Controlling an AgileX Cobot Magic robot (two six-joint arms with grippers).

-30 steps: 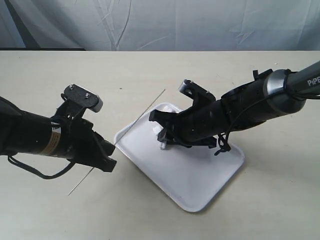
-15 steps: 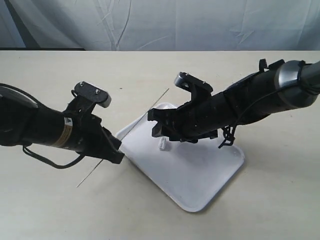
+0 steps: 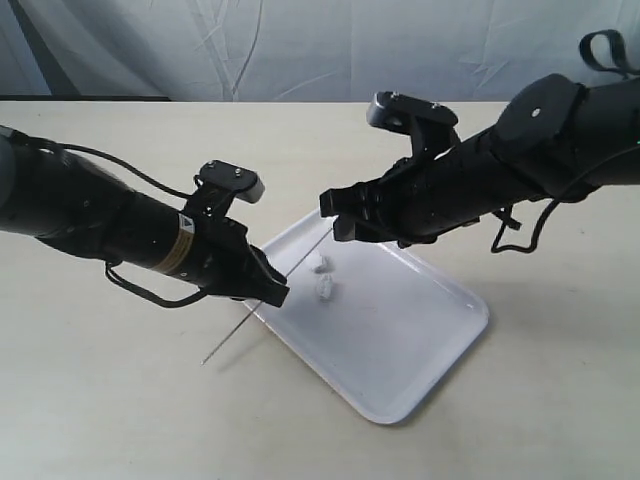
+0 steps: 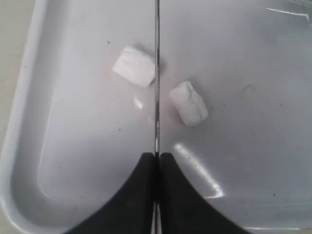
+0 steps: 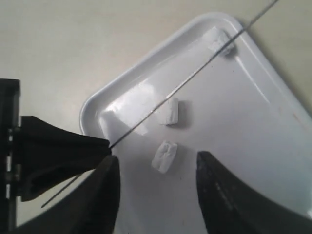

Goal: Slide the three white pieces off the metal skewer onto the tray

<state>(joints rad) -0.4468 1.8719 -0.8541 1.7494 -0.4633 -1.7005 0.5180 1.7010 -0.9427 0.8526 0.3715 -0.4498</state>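
The left claw [image 4: 157, 159] is clamped on the skewer [image 4: 156, 73], which points across the tray [image 3: 430, 340] toward the right claw [image 3: 338, 218], whose fingers are apart. Two white pieces [image 4: 135, 66] lie on the tray. The third piece [image 5: 220, 41] sits under the skewer and is maybe threaded.

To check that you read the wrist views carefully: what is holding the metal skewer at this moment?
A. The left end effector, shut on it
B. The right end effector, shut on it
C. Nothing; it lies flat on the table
A: in the left wrist view the left end effector is closed on the metal skewer, while the right end effector stands open above the tray, gripping nothing.
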